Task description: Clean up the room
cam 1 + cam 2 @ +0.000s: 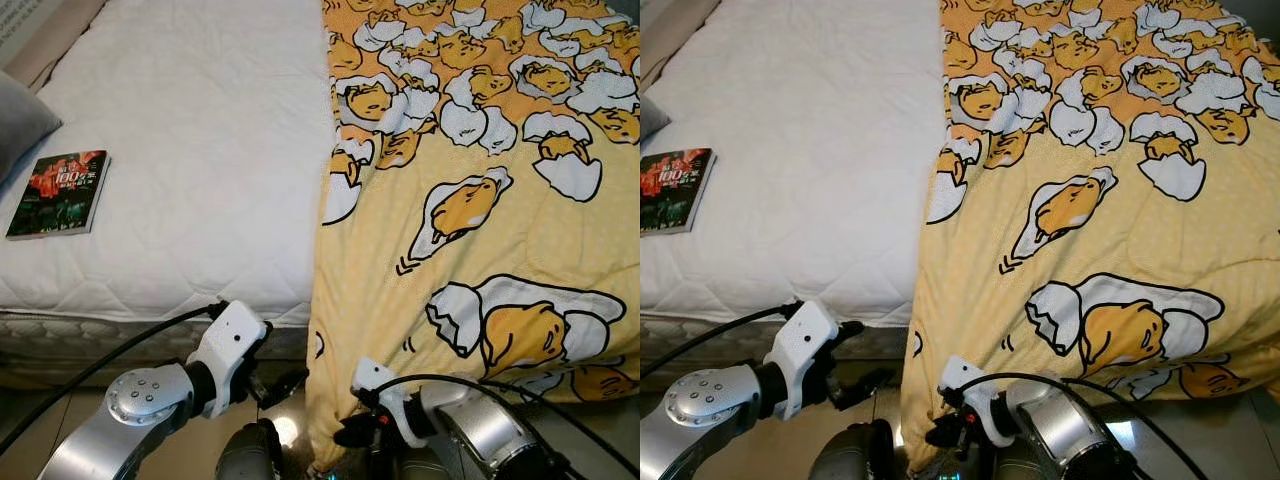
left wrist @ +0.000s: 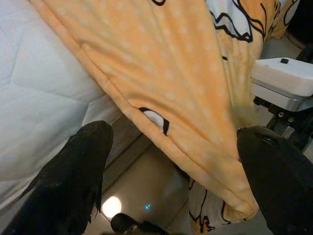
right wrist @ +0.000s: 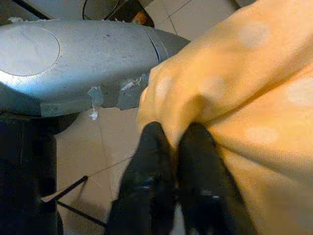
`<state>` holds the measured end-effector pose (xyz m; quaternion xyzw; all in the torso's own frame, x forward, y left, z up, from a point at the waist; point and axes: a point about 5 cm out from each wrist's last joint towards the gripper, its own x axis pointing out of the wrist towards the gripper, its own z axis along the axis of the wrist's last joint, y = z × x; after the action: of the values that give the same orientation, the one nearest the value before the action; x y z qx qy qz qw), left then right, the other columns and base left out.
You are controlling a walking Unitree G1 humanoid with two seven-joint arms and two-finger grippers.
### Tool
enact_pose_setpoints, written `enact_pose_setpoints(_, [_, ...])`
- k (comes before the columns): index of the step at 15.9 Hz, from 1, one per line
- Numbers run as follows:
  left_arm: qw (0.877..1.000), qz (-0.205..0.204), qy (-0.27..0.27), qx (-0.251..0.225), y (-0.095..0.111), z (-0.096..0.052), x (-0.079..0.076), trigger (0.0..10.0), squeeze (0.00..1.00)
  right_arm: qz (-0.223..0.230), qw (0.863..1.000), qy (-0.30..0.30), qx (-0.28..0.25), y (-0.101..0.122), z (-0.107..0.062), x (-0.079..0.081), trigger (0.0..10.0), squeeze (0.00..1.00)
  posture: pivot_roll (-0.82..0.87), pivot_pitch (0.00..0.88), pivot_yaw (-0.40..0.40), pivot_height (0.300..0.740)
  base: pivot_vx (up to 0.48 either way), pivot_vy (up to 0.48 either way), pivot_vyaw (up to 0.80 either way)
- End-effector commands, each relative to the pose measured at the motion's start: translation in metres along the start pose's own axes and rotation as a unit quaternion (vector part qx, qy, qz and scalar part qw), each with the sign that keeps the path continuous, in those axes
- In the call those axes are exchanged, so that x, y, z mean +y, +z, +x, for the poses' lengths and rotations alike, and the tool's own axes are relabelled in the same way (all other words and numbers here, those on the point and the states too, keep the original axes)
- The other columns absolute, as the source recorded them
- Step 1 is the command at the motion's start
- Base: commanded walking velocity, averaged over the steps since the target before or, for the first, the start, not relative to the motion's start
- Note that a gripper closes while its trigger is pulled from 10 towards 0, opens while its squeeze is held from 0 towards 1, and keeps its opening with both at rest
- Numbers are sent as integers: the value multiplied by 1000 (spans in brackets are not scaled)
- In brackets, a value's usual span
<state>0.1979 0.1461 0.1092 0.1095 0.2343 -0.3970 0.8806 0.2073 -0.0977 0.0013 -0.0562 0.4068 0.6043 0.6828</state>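
White quilted bed [image 1: 200, 150] carries the yellow cartoon-egg blanket [image 1: 480, 200], whose corner hangs off the foot; right gripper [image 3: 171, 142] pinches it, left gripper [image 2: 171, 166] spread just beside.

A white quilted mattress [image 1: 200, 150] stretched away ahead of the left gripper [image 1: 283, 386], its patterned side band just above and beyond that gripper. Well forward and far to the left of it, a glossy paperback book with a dark red-and-green cover [image 1: 60, 193] lay flat on the mattress, with a grey pillow [image 1: 20, 120] beyond it. Shiny beige floor tiles [image 2: 146, 186] lay below both it and the right gripper [image 1: 350, 430].
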Motion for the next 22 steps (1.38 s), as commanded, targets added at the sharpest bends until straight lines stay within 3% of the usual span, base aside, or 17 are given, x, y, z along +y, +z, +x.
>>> enact_pose_setpoints(1, [1000, 2, -5, 3, 0, -3, -2, 10000, 0, 7, 1000, 11, 7, -5, 4, 4, 10000, 1000, 111, 200, 47, 740, 0, 0, 0])
enact_pose_setpoints(5, [1000, -7, 2, -5, 0, 0, -1, 10000, 0, 17, 998, -56, -26, -3, -14, -4, 10000, 1000, 94, 181, 44, 740, 0, 0, 0])
enact_pose_setpoints(8, [998, -31, 35, -39, 4, 4, 1, 10000, 0, 19, 985, -140, -101, 7, -36, -7, 10000, 1000, 59, 130, 38, 740, 0, 0, 0])
enact_pose_setpoints(9, [993, -44, 84, -65, 6, 5, 5, 10000, 0, 6, 971, -198, -135, 12, -45, -7, 10000, 1000, 45, 112, 35, 740, 0, 0, 0])
enact_pose_setpoints(11, [979, -65, 174, -84, 5, 4, 17, 10000, 0, 35, 938, -286, -191, 19, -57, -11, 10000, 1000, 20, 80, 30, 740, 0, 0, 0])
enact_pose_setpoints(12, [969, -69, 216, -94, 7, 2, 23, 10000, 0, 55, 908, -337, -243, 25, -66, -12, 10000, 1000, 16, 71, 28, 740, 0, 0, 0])
enact_pose_setpoints(13, [964, -71, 235, -100, 8, 1, 25, 10000, 0, 72, 887, -366, -273, 29, -73, -13, 10000, 1000, 14, 57, 24, 740, 0, 0, 0])
enact_pose_setpoints(14, [958, -74, 256, -108, 10, 1, 26, 10000, 0, 114, 844, -413, -322, 34, -84, -15, 10000, 847, 12, 37, 18, 740, 0, 0, 0])
enact_pose_setpoints(15, [953, -82, 269, -115, 11, 2, 26, 10000, 0, 107, 831, -431, -336, 38, -88, -13, 10000, 0, 13, 18, 10, 740, 0, 0, 0])
enact_pose_setpoints(16, [951, -85, 274, -115, 11, 5, 26, 10000, 0, 95, 831, -436, -331, 40, -88, -12, 10000, 0, 13, 14, 8, 740, 0, 0, 0])
enact_pose_setpoints(22, [948, -82, 284, -121, 14, 15, 33, 10000, 0, 126, 821, -482, -279, 29, -84, -17, 10000, 0, 7, 0, 8, 740, 0, 0, 0])
